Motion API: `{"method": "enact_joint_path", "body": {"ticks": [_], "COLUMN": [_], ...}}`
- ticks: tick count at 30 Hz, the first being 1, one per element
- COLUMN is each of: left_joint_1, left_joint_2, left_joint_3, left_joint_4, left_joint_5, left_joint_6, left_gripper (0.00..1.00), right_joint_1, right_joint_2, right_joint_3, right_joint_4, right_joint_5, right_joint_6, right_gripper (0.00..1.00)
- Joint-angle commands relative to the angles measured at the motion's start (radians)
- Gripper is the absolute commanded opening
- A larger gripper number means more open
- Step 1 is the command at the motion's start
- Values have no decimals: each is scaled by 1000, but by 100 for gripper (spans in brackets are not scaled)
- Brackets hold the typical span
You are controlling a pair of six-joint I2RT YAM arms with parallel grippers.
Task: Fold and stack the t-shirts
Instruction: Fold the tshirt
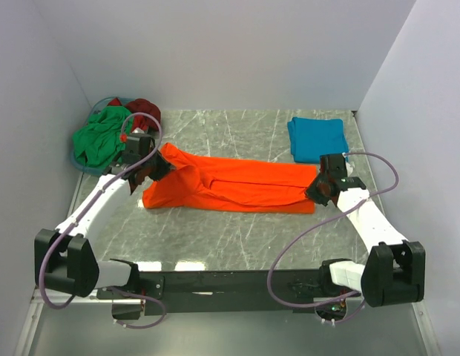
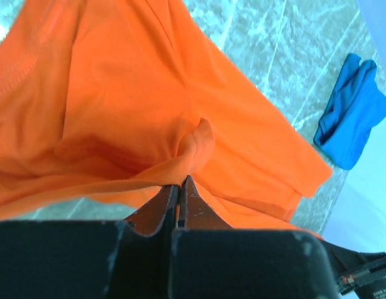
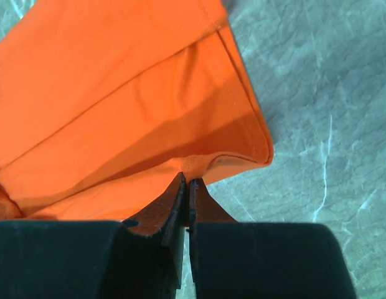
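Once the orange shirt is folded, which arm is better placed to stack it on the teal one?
Right, likely: the folded teal shirt lies just beyond the right gripper, whose jaws pinch the orange shirt.

The whole tabletop [image 1: 237, 237] is viewed from above and behind the arm bases. The wrist views are taken close behind the left gripper [image 2: 178, 182] and the right gripper [image 3: 187, 179], facing down along them. The orange t-shirt [image 1: 230, 184] is shared by all three.

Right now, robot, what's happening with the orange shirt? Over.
Left tool and right tool both shut on orange t-shirt. Shirt stretched between them over table. Folded teal t-shirt lies apart, not in the way.
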Motion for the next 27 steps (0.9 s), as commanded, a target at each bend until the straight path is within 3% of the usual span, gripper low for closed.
{"method": "enact_joint_path", "body": {"ticks": [1, 18, 22, 25, 26, 27], "left_joint_1": [20, 70, 81, 98, 104, 113], "left_joint_2": [34, 229, 341, 409, 426, 438], "left_joint_3": [53, 87, 152, 202, 226, 241], "left_joint_4": [78, 322, 348, 374, 367, 356], "left_joint_5": [-12, 55, 38, 40, 43, 58], "left_joint_6": [38, 133, 198, 208, 196, 192], "left_gripper": [0, 1, 13, 70, 91, 99], "right_joint_1": [-17, -60, -71, -77, -79, -103], "right_joint_2": [28, 188, 248, 309, 336, 346], "right_joint_3": [63, 138, 164, 210, 225, 263], "right_joint_4": [27, 72, 101, 124, 115, 104], "right_joint_5": [28, 0, 2, 46, 42, 40], "right_joint_6": [-15, -26, -27, -29, -31, -27], "right_gripper": [0, 5, 9, 21, 41, 48]}}
